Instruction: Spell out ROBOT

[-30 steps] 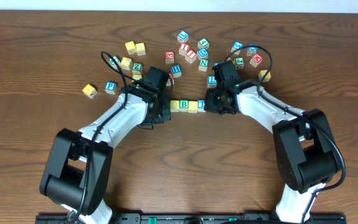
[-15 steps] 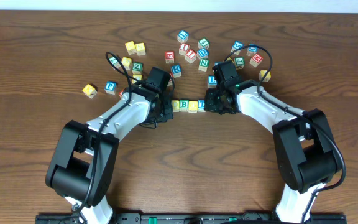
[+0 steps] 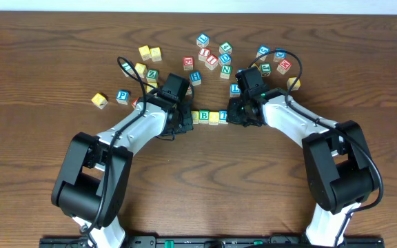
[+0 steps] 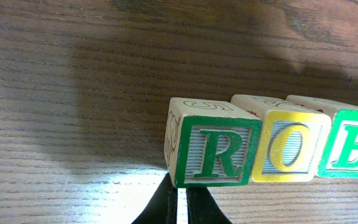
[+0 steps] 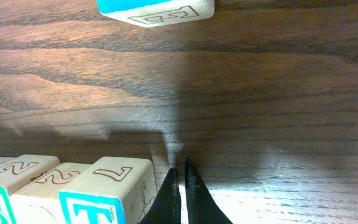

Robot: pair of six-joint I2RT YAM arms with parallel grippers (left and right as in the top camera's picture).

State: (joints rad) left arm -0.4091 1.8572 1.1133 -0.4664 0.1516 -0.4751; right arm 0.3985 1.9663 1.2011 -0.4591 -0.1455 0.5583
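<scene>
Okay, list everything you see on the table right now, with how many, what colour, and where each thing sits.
Row of letter blocks: five, green R, yellow O, green B, a yellowish one whose letter is out of view, blue T; side by side at the table's centre.
Loose letter blocks: roughly two dozen, in yellow, blue, red and green; scattered behind the row, from far left to far right.
Table: one, dark brown wood; under everything.
Arms: two, white with black joints; reaching in from the near edge.
Left gripper: one, black, shut; at the R end of the row.
Right gripper: one, black, shut; beside the T end.
</scene>
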